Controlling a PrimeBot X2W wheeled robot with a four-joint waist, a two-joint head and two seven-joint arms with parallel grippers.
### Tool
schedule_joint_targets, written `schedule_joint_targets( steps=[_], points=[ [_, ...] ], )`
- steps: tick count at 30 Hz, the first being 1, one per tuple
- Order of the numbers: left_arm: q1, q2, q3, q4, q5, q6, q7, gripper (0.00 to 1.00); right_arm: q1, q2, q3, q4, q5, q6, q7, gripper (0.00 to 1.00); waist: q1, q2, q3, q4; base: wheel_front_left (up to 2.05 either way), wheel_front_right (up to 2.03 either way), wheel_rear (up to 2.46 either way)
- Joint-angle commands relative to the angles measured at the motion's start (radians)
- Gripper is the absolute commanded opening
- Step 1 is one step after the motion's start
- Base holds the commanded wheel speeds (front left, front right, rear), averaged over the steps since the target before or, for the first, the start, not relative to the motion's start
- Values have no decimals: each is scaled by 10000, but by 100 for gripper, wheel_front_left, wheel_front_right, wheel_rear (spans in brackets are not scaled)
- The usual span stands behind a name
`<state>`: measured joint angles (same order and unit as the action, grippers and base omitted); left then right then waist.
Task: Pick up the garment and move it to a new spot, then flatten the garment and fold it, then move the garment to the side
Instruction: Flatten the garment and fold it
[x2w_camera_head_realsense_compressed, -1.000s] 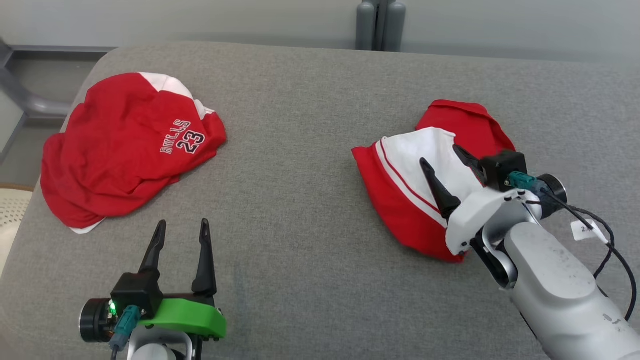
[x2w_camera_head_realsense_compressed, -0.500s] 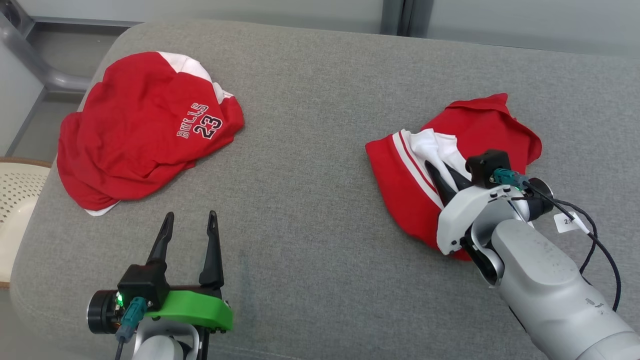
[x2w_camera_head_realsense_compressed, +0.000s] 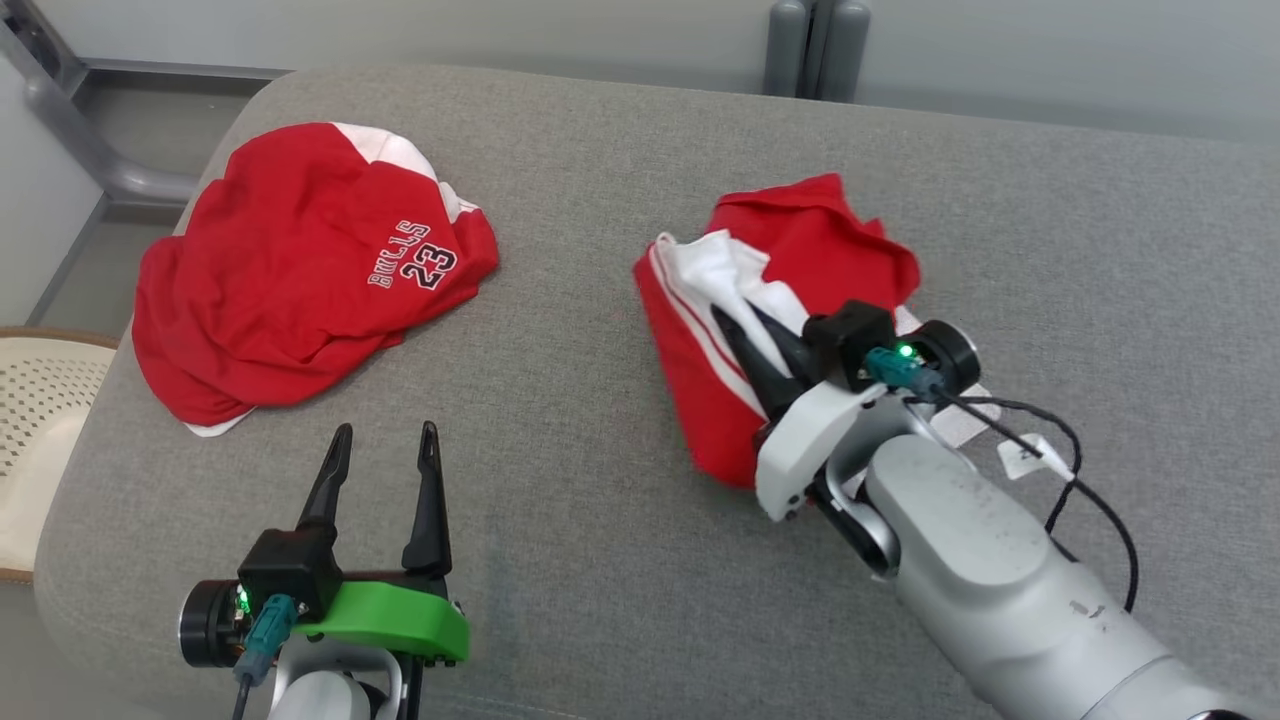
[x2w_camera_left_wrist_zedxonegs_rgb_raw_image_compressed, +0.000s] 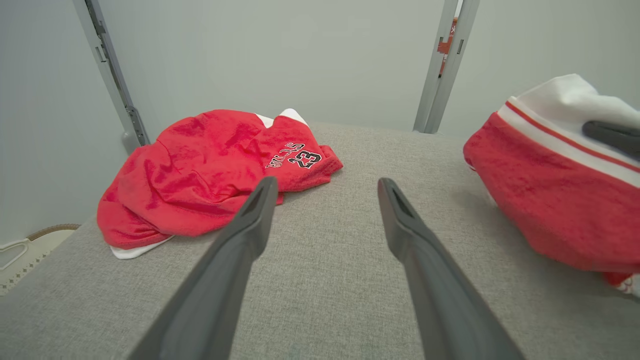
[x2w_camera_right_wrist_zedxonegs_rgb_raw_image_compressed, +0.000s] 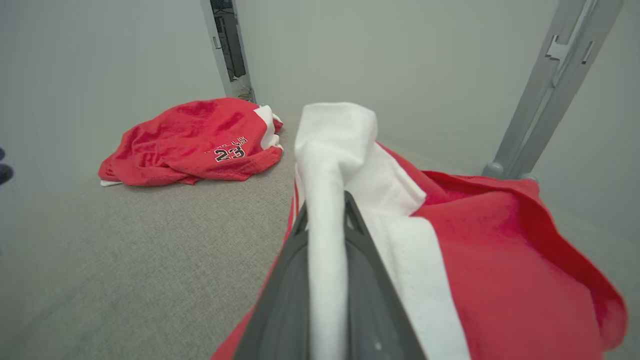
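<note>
Grip: the right fingers (x2w_camera_right_wrist_zedxonegs_rgb_raw_image_compressed: 285, 285) stand narrow, pinched on a white fold of the garment (x2w_camera_head_realsense_compressed: 810, 235); the fold rises between them in the right wrist view.
Idle arm: the left fingers (x2w_camera_head_realsense_compressed: 322, 485) stand wide apart with nothing between them, at the near left over bare fabric.
Position of garment: right of centre on the grey padded surface (x2w_camera_head_realsense_compressed: 600, 540), bunched about the right fingers. Whether its lower edge is clear of the surface cannot be told.
Appearance of garment: red cloth with a white panel and thin red-and-white striping along one edge. It is crumpled, with layers doubled over and no outline of sleeve or hem to be read.
Neighbouring item: a second red jersey (x2w_camera_head_realsense_compressed: 300, 270), lettered "BULLS 23", lies heaped at the far left, well apart from the held one.
Stage reached: judged to be the first step, the pick-up, with the grasp made.
Stages left: carrying to a new spot, flattening, folding and moving aside.
</note>
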<state>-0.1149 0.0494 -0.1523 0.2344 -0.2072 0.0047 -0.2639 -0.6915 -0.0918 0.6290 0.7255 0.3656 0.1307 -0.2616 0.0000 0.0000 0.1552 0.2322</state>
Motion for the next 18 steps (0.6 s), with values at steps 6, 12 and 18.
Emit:
schedule_joint_targets(
  steps=[6, 12, 18],
  points=[
    [31, 21, -82, 27, -153, 75, -8, 100, 636, 375, 1514, 65, 193, 1, -46, 5, 0, 0, -46, 399, 0, 0, 0],
    [110, 21, -76, 59, -129, 129, -8, 100, 717, 379, 2647, -256, 1033, -4, -47, 100, 0, 0, -109, 448, 0, 0, 0],
    [200, 21, 110, 26, 10, 93, -8, 100, 617, 142, 1457, -781, 865, -4, -46, 100, 0, 0, -271, 130, 0, 0, 0]
  ],
)
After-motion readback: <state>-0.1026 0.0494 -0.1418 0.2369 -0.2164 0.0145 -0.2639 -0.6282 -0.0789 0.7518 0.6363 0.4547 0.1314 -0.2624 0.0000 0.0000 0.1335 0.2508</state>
